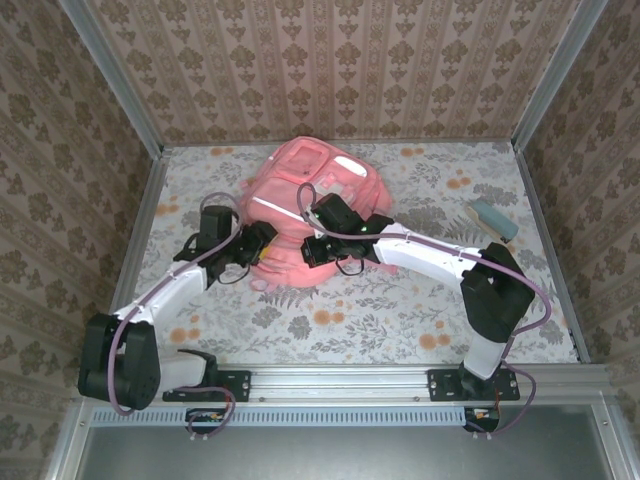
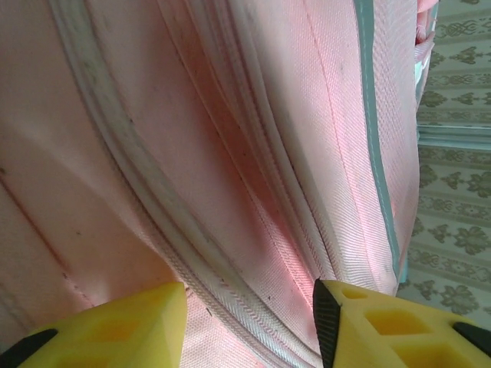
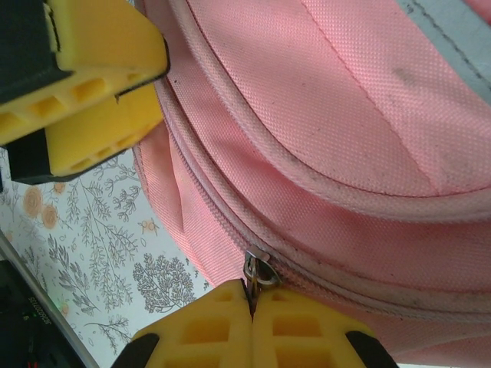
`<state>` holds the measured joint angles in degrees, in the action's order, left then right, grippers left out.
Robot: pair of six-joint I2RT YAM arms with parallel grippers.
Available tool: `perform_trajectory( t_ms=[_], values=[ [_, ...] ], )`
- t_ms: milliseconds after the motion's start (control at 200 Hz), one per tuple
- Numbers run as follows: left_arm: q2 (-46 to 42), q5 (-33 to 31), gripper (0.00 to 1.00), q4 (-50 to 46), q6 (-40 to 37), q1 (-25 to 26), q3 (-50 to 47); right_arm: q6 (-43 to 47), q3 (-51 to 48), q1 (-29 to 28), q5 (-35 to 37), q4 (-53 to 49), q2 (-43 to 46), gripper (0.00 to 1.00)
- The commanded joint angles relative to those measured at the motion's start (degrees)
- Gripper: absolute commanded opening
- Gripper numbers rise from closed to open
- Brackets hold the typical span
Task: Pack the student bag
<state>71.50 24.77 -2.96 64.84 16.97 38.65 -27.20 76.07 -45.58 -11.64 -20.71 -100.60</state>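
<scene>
top: high, looking down | wrists: pressed close | shared: student bag (image 1: pixel 290 190)

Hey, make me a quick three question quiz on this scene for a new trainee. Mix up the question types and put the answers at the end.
1. True or false: the left arm's jaws are closed tight together beside the large soft pink fabric backpack.
2. What are the right arm's jaws pinching? A) a pink shoulder strap; B) the small metal zip pull on the backpack; C) a pencil.
3. Fill in: in the top view, the small teal rectangular block lies on the floral table to the backpack's ____.
Key: 1 false, they stand apart. 2 B. 3 right.
</scene>
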Motion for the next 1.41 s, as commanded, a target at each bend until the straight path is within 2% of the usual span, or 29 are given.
perform_trajectory(
  t_ms=[0,130,200,375,495,560,735,1060,1245,1360,1400],
  values=[
    [1.58,0.80,0.48,5.03,4.42,0.43,-1.25,-0.15,2.24,-0.82,-1.72,2.62,-0.42,0.00],
    [4.00,0.28,0.42,6.23,5.04,0.85,-1.39,1.50,2.10,-1.25,0.01,1.07,-0.05,0.00],
    [4.98,-0.23,0.35,6.13,4.52,0.87,-1.43,3.79,2.24,-1.64,3.06,-1.33,0.15,0.00],
    [6.34,-1.30,0.11,2.94,0.10,0.78,-0.31,9.46,2.72,-2.24,19.21,-9.76,0.80,0.00],
    [6.36,-2.35,0.03,0.01,-3.20,0.78,0.47,10.79,2.77,-1.38,27.20,-15.75,1.29,0.00],
    [6.24,-2.37,0.00,-0.93,-4.29,0.61,0.63,10.43,2.68,-0.13,28.64,-17.58,1.62,0.00],
    [5.12,-1.13,0.00,-1.49,-5.78,-0.15,-0.15,9.01,1.14,4.22,30.65,-18.29,2.68,0.00],
    [5.05,2.91,0.00,-3.61,-9.50,-0.46,1.55,8.84,4.71,12.60,34.05,-15.86,-3.60,0.00],
    [4.54,4.16,0.00,-5.83,-10.77,-0.62,1.95,8.40,6.41,15.49,34.93,-14.74,-4.91,0.00],
    [4.24,5.84,0.00,-7.65,-12.34,-0.64,3.00,8.81,6.25,15.96,31.43,-13.26,-4.01,0.00],
    [3.80,6.38,0.08,-8.70,-13.09,-0.64,3.64,9.18,5.63,15.96,29.07,-12.49,-3.02,0.01]
  ],
)
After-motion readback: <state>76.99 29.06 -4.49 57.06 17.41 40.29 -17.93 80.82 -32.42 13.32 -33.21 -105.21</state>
